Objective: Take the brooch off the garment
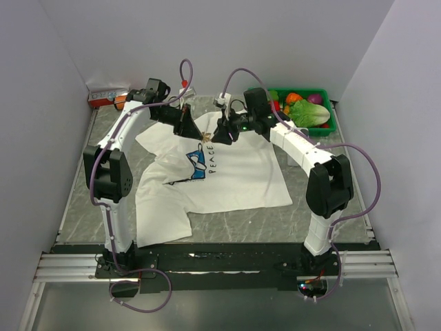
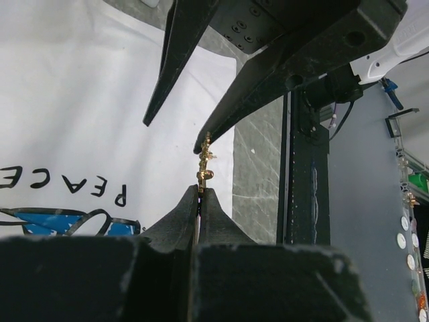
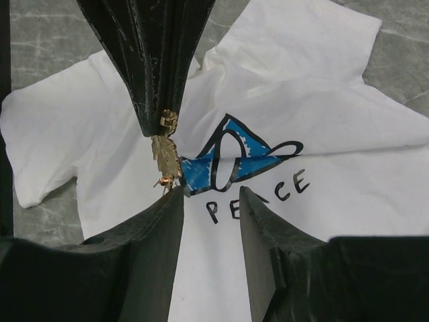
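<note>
Closest to the left wrist camera, the left gripper (image 2: 200, 192) has its fingers pressed fully together, pinching the lower end of the brooch (image 2: 204, 163), which stands upright out of the tips. Opposite it, the right gripper (image 3: 210, 194) stands about half open and grips nothing; one of its fingertips (image 3: 167, 208) touches the brooch's free end. Both meet above the garment (image 1: 234, 179), spread on the grey table (image 1: 324, 221), near its blue print (image 1: 196, 162). The pin looks clear of the cloth, though that is hard to tell.
</note>
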Controlling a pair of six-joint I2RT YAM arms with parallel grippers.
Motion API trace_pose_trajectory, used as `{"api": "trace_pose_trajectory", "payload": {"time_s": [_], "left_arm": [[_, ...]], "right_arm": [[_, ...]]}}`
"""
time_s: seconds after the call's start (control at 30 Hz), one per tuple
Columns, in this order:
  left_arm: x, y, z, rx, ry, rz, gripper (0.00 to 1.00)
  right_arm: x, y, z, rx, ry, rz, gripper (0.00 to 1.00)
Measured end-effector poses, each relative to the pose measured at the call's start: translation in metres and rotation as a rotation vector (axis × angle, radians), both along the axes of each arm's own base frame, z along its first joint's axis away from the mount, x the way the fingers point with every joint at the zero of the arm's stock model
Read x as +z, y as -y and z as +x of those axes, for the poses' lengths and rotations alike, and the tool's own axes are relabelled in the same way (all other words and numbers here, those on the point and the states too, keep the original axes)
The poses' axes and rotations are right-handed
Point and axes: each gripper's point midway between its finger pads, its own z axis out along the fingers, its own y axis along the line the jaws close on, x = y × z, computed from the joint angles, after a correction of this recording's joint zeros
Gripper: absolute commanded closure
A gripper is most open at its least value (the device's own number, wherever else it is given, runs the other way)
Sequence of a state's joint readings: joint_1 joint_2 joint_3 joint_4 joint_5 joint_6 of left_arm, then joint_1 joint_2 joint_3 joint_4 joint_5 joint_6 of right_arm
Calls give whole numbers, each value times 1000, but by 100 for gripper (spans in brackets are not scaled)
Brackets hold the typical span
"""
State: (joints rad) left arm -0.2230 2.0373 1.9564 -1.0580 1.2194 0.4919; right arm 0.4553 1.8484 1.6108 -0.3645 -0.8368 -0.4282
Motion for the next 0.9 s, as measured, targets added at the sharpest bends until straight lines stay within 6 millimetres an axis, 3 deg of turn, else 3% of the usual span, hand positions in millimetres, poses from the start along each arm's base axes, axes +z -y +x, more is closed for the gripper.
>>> {"api": "trace_pose_trajectory", "payload": {"time_s": [0.23, 0.47, 0.9], "left_arm": [[8, -1, 2, 3, 45, -8, 99], [10, -4, -4, 11, 52, -6, 99], [12, -2, 3, 26, 80, 5, 99]], "right_arm": [[-11, 0, -9, 3, -48, -20, 53], [-9, -1, -13, 13, -71, -7, 53], [-3, -6, -24, 48, -133, 37, 53]]}}
